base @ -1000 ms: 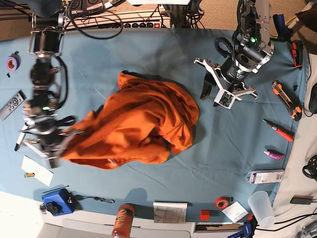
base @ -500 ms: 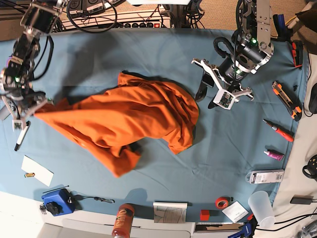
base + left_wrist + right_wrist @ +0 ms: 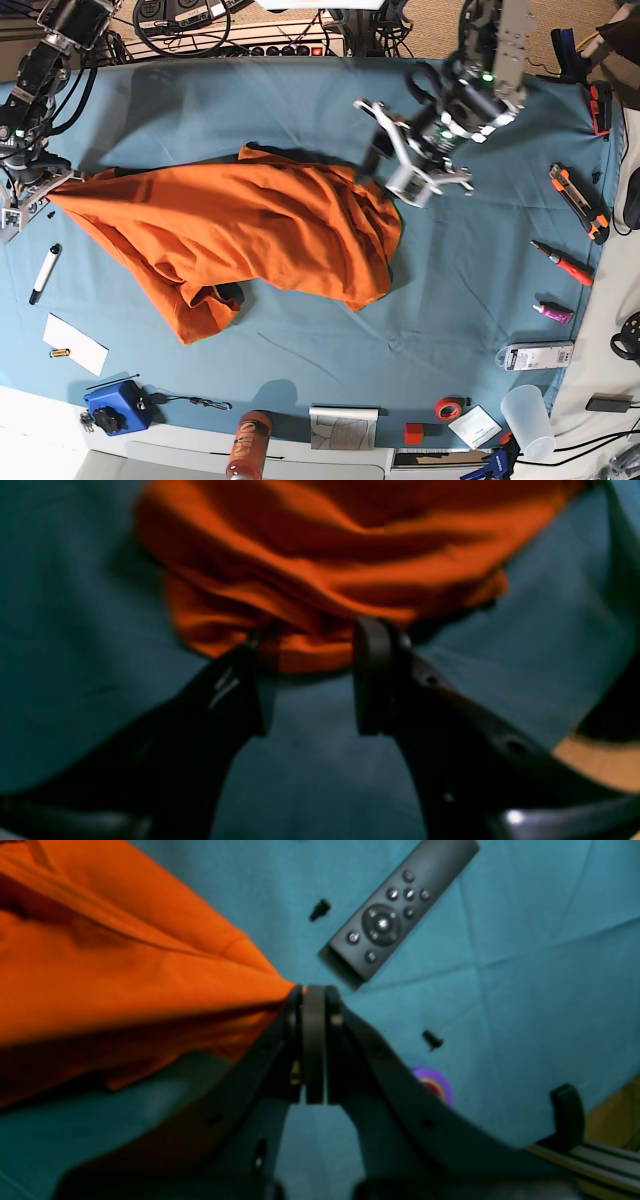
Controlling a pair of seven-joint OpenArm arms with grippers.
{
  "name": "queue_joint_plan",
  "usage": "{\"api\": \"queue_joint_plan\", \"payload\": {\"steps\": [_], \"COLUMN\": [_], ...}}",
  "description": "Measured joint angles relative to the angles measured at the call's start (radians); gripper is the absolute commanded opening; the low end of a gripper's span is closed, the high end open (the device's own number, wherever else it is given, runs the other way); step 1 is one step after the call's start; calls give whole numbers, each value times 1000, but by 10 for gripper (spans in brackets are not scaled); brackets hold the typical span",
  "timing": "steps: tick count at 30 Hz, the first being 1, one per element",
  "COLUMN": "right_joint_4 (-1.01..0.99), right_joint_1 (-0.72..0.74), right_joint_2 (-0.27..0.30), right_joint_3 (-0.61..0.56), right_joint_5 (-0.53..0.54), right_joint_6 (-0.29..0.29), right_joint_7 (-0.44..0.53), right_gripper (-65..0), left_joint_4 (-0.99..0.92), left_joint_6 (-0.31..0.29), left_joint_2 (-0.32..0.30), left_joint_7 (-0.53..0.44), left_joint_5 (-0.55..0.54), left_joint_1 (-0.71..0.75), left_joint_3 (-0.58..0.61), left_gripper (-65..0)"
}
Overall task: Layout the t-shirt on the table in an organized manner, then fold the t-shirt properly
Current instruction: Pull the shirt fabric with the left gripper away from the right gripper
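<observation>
The orange t-shirt lies partly stretched on the teal table, pulled into a point at its left end, bunched at the right. My right gripper is shut on that left corner. The right wrist view shows its closed gripper pinching the t-shirt above the table. My left gripper hovers open at the shirt's upper right edge. In the left wrist view the gripper frames the hem of the t-shirt; whether it touches is unclear.
A remote, purple tape roll and small black screws lie by the right gripper. A marker and paper sit at the left. A utility knife, red pen, cup and can line the edges.
My right gripper has dragged the shirt's corner up and to the far left, stretching the cloth out. My left arm has swung left to the shirt's right edge.
</observation>
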Motion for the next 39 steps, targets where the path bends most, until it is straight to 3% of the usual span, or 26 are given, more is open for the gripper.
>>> {"api": "queue_joint_plan", "payload": {"steps": [2,4,6,9,11,14,19,23,28,31,36,39], "right_joint_4": [0,0,0,0,0,0,0,0,0,0,0,0], "right_joint_1": [0,0,-1,0,0,0,0,0,0,0,0,0], "right_joint_2": [-2,-1,-1,-1,-1,-1,-1,-1,-1,-1,-1,-1], "right_joint_3": [-1,-2,-2,-2,-2,-2,-2,-2,-2,-2,-3,-3], "right_joint_5": [0,0,0,1,0,0,0,0,0,0,0,0], "right_joint_6": [2,1,1,2,15,17,17,17,17,17,17,17], "right_joint_7": [0,0,-2,-7,-7,-7,-7,-12,-15,-14,-14,-14], "right_gripper": [-650,-650,-650,-650,-650,-650,-650,-650,-650,-650,-650,-650], "left_joint_4": [-47,-97,-148,-193,-195,-194,-196,-240,-279,-297,-308,-308], "left_joint_6": [44,171,256,345,352,348,368,419,428,428,431,431], "left_joint_2": [0,0,6,52,83,134,172,171,170,172,172,172], "left_joint_7": [2,-1,0,97,160,182,187,188,178,148,140,141], "left_joint_5": [43,61,63,54,-19,-89,-92,-23,-24,-39,-77,-63], "left_joint_1": [-35,-77,-109,-129,-136,-136,-136,-136,-145,-147,-146,-147], "left_joint_3": [49,78,84,67,55,45,43,41,39,39,38,38], "left_gripper": [-319,-285,-278,-278,-278,-278,-279,-279,-284,-371,-650,-650]}}
